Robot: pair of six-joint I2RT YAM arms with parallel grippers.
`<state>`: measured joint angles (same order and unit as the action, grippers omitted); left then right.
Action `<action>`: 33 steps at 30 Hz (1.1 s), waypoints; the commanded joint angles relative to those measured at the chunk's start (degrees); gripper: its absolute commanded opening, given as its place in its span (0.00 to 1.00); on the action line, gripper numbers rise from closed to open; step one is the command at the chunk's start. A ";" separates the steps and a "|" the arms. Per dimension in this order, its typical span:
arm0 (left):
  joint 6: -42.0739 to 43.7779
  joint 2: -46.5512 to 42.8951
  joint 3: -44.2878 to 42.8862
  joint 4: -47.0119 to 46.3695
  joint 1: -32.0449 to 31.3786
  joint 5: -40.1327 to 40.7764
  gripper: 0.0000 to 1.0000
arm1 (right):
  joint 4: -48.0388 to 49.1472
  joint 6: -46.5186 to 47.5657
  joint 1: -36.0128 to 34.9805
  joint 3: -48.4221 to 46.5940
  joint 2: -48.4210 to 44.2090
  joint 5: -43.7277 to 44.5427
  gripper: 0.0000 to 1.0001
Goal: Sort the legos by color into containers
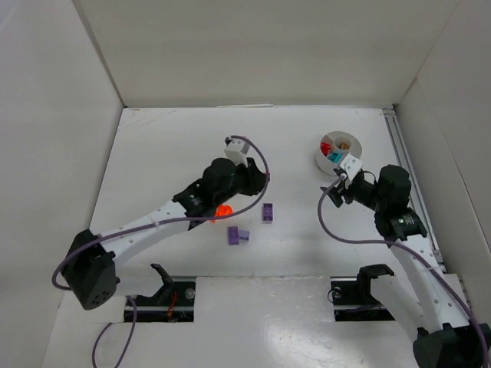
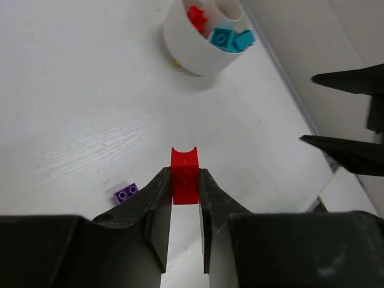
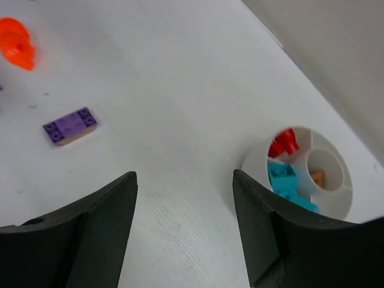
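My left gripper (image 2: 184,180) is shut on a red lego (image 2: 184,158), held well above the table; in the top view this gripper (image 1: 259,179) sits mid-table. The round white dish of containers (image 1: 321,159) stands at the back right. It holds red legos (image 3: 283,143) in one wedge, teal legos (image 3: 284,179) in the neighbouring one, and a small orange piece (image 3: 318,177) in the hub. My right gripper (image 3: 185,186) hangs open and empty just in front of the dish (image 3: 255,157). On the table lie an orange lego (image 1: 223,211) and two purple legos (image 1: 268,212), (image 1: 236,235).
White walls box in the table on three sides. A metal rail (image 1: 406,165) runs along the right edge behind the dish. My right gripper's fingers (image 2: 345,150) show at the right of the left wrist view, near the dish (image 2: 192,54).
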<state>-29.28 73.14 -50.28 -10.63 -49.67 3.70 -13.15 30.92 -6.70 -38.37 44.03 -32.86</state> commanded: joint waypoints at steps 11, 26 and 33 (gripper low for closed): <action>2.04 -7.93 4.05 -19.34 5.46 -49.49 0.11 | 12.35 9.34 -28.17 -0.39 -3.78 -2.31 0.74; -2.89 -9.51 6.34 -24.26 5.46 -47.21 0.11 | 24.66 3.27 -37.60 1.63 -2.47 10.20 0.70; -5.79 -9.51 6.34 -26.02 5.46 -43.43 0.11 | 25.19 3.27 -40.06 1.63 -1.40 11.15 0.70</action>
<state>-33.47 65.41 -44.34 -31.97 -44.14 -40.56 7.49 35.40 -45.71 -36.67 42.57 -22.90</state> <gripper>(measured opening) 0.171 0.700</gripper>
